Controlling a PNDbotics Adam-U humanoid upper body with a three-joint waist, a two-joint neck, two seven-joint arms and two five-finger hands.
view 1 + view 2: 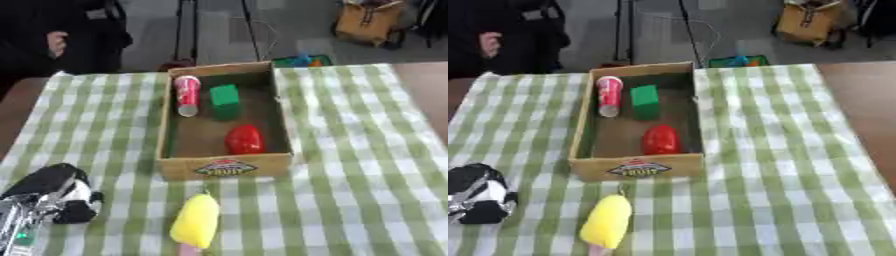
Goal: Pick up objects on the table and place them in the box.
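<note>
The left hand rests at the counter's lower left, fingers curled on nothing; a yellow object lies just before the box.

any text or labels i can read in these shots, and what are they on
Label on the front wall of the cardboard box: a printed diamond-shaped logo with lettering, too blurred to read for certain.
Red and white cylinder lying in the box: it may carry print, but none can be made out.
Green block, red object and yellow object on the checked cloth: no text visible.
</note>
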